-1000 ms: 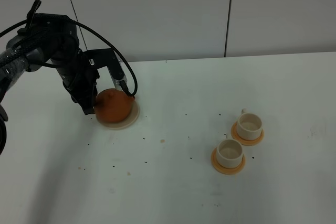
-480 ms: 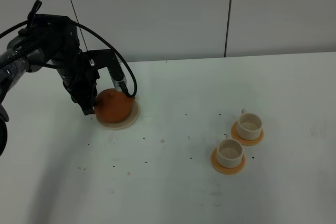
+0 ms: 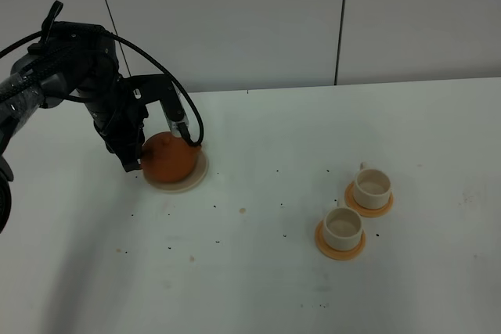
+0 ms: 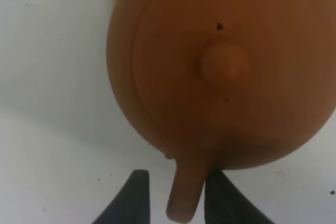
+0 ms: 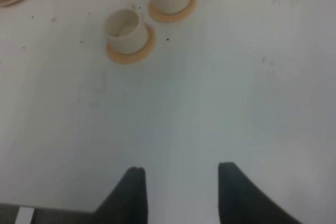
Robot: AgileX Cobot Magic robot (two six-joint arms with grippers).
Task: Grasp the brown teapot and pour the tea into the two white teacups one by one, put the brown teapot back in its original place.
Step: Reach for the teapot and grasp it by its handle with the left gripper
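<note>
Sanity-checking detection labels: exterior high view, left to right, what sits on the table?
brown teapot on its saucer → nearer teacup → farther teacup

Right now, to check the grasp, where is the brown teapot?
In the exterior high view the brown teapot sits on the cream saucer at the left, its handle between the open fingers of the left gripper.
</note>
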